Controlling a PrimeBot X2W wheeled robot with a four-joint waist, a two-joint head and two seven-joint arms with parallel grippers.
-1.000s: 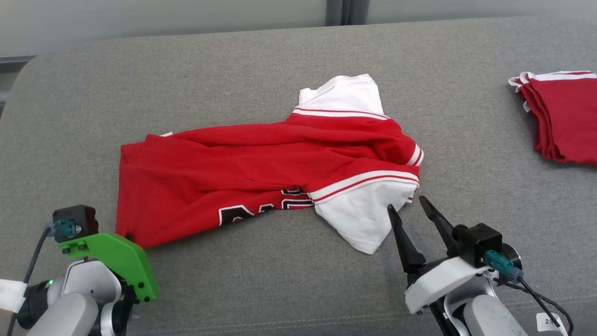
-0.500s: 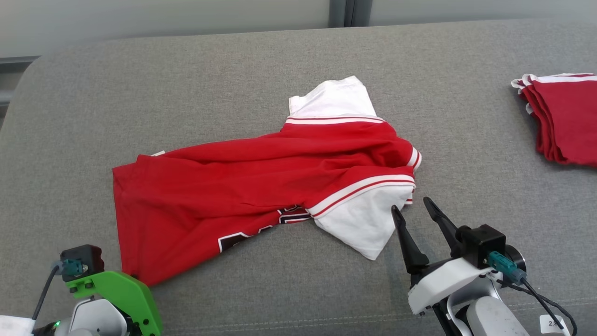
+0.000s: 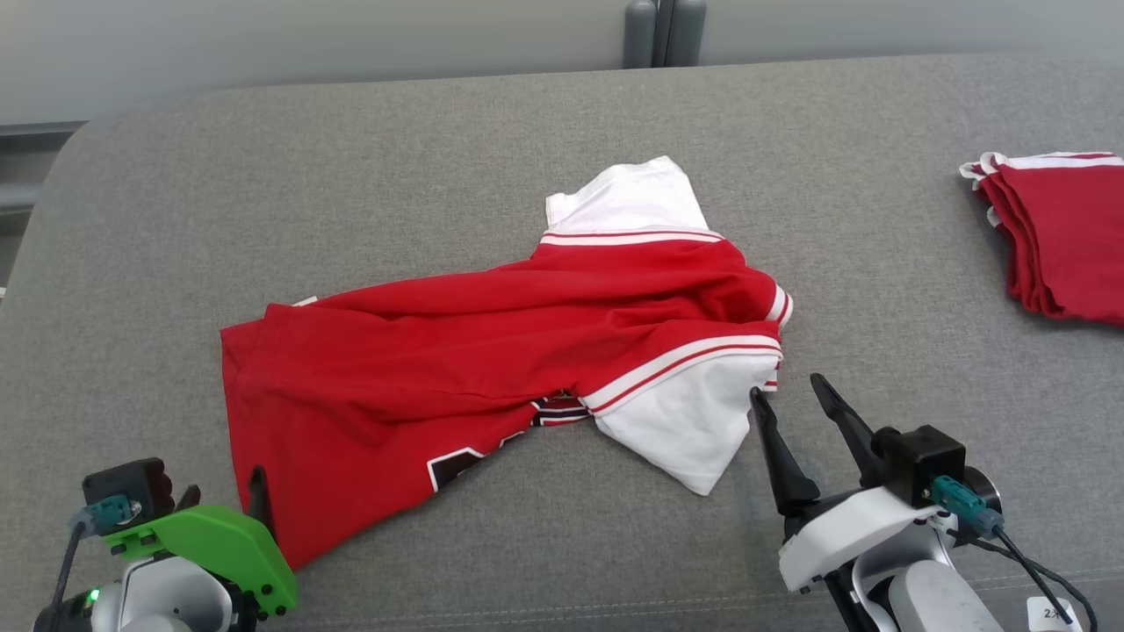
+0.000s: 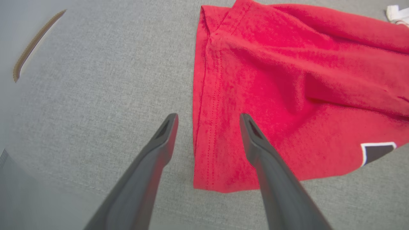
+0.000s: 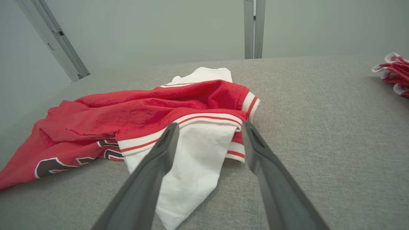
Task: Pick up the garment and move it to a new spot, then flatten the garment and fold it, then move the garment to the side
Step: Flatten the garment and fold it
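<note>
Here, at the head view's 7 o'clock corner, the left gripper (image 3: 224, 491) stands wide and holds nothing, its two dark tips poking up past a green bracket (image 3: 206, 544). The shirt (image 3: 492, 351) begins right there: its red hem corner lies just at the gripper's 1 o'clock. In the left wrist view the left gripper (image 4: 208, 116) straddles the hem edge, the 11 o'clock finger over bare grey surface (image 4: 96, 80) and the 1 o'clock finger over the shirt (image 4: 287, 80). Whether either tip touches cloth I cannot tell.

From that corner the shirt runs toward 2 o'clock across the middle of the surface (image 3: 439, 149), rumpled in long folds. It has a red body with white sleeves, one pointing to 12 o'clock and the other hanging toward 5 o'clock.

The right gripper (image 3: 787, 388), at the head view's 5 o'clock, is likewise spread wide and empty, with the lower sleeve just beside its tips at 10 o'clock. In the right wrist view the right gripper (image 5: 210, 125) frames that white sleeve of the shirt (image 5: 143, 111) between its fingers.

At 3 o'clock a stack (image 3: 1062, 237) of folded red cloth lies well apart from both grippers, and it shows at 2 o'clock in the right wrist view (image 5: 393, 67)
</note>
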